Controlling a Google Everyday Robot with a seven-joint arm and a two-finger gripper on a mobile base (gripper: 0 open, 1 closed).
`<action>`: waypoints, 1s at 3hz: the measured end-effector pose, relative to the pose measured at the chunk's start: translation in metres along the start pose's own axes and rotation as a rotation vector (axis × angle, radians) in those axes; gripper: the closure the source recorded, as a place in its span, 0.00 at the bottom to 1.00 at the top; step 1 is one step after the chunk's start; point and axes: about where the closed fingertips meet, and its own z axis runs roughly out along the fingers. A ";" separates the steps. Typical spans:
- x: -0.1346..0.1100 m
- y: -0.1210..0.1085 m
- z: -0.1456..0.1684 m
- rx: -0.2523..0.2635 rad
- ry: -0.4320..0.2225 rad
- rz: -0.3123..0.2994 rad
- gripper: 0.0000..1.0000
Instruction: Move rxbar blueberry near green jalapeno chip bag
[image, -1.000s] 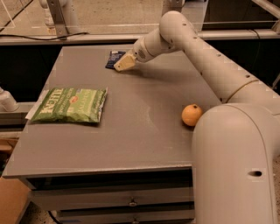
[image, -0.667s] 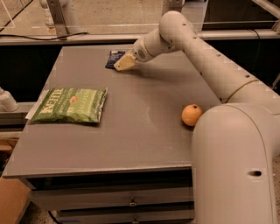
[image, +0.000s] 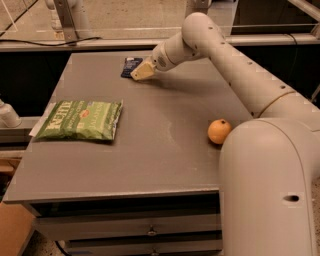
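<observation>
The end effector (image: 141, 73) is reaching down to the far part of the desk (image: 165, 170), well beyond the green jalapeno chip bag (image: 80, 120) and off to that bag's right. Its pale tip is sitting right at the near right edge of the rxbar blueberry (image: 129, 65) and seems to be touching the wrapper. The end effector is together, but whether it is clamped on the bar cannot be told from this angle.

The rxbar blueberry is lying flat on the desk, well apart from the chip bag, farther back than the bag and to its right, close to the desk's far edge. Its dark blue wrapper is showing only partly, since the end effector is covering its near corner.

The chip bag is lying flat near the desk's left edge, with its white lettering facing up and its pale edge pointing left.

An orange (image: 219, 131) is resting on the desk well to the right of the chip bag, just beside the robot's big white body. The arm (image: 240, 65) is stretching from that body, above the orange, toward the bar.
</observation>
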 end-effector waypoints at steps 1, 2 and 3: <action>0.000 0.000 0.000 0.000 0.000 0.000 1.00; 0.000 0.000 0.000 0.000 0.000 0.000 1.00; 0.000 0.000 0.000 0.000 0.000 -0.001 1.00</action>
